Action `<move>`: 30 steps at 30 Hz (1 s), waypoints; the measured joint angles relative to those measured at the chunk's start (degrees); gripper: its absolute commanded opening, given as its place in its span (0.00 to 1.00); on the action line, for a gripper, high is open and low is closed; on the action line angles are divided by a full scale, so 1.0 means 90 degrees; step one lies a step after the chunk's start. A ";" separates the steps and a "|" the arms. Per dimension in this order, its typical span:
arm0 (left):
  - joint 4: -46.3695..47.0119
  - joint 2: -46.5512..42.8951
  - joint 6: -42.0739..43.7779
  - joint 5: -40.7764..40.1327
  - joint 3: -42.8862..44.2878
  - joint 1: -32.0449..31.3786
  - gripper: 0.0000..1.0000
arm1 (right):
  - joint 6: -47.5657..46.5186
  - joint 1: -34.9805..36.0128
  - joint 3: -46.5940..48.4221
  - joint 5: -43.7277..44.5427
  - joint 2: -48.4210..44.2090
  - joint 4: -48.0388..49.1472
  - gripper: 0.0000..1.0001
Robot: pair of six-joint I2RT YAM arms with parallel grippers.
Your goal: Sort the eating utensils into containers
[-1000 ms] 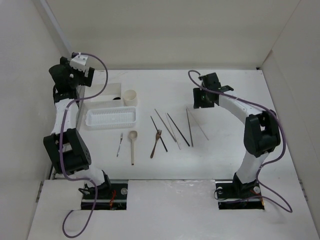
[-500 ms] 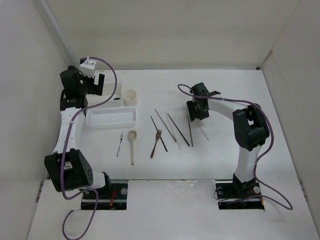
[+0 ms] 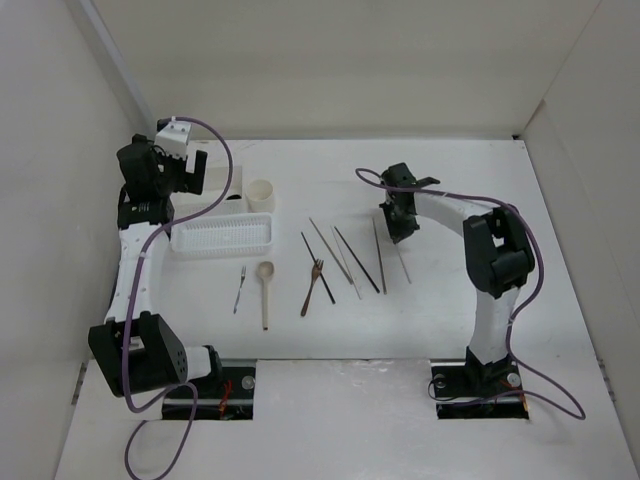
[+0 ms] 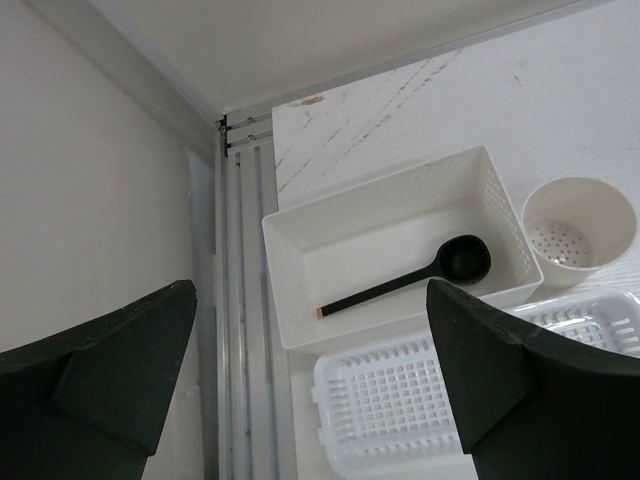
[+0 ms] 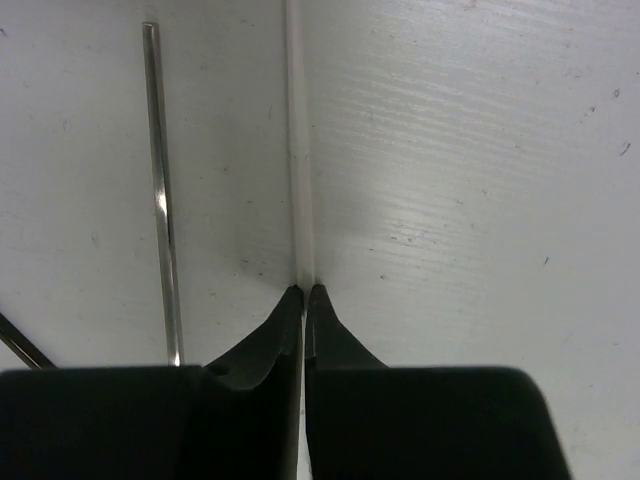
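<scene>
Grip decides this pick: my right gripper point(image 5: 304, 292) is closed on the pale chopstick point(image 5: 298, 150) lying flat well right of the tray point(image 3: 225, 254), so I'd squeeze firmly and lift level, left gripper point(image 4: 310, 290) spread wide behind the tray.

Flat, bright white light falls from above, so the table point(image 3: 450, 320) and walls look nearly washed out in the overhead view, with only faint, soft shadows beside the arms and everything evenly sharp. Up close, the left gripper point(image 4: 310, 292) shows as two black, soft-edged wedges without detail, while the rectangular box point(image 4: 285, 270) beyond is crisp and gently shaded inside. At the right gripper point(image 5: 304, 292) a grey shadow pools between the pale chopstick point(image 5: 298, 150) and the metal chopstick point(image 5: 160, 200), which carries a bright glint, and the fingers are underexposed.
</scene>
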 measured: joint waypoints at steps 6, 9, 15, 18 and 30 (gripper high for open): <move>-0.0107 -0.0005 0.0090 0.0177 0.0002 -0.0029 0.99 | 0.0053 0.0000 0.0007 0.0044 -0.0015 -0.0032 0.00; -0.0488 -0.0029 0.0323 0.0580 0.0015 -0.0189 0.99 | 0.0073 0.0000 -0.0214 0.0097 -0.0216 0.0039 0.00; -0.1591 -0.0032 0.0840 0.1843 0.0243 -0.0726 0.99 | 0.0095 0.0000 -0.0483 0.0291 -0.1268 0.0109 0.00; -0.1945 -0.0012 0.0775 0.2674 0.0435 -0.0857 0.93 | 0.0165 -0.0002 -0.0345 0.0233 -0.1938 0.0362 0.00; -0.0719 0.0680 -0.1569 0.5236 0.1069 -0.1785 1.00 | 0.0908 0.1154 0.1241 -0.1384 -0.2433 0.3555 0.00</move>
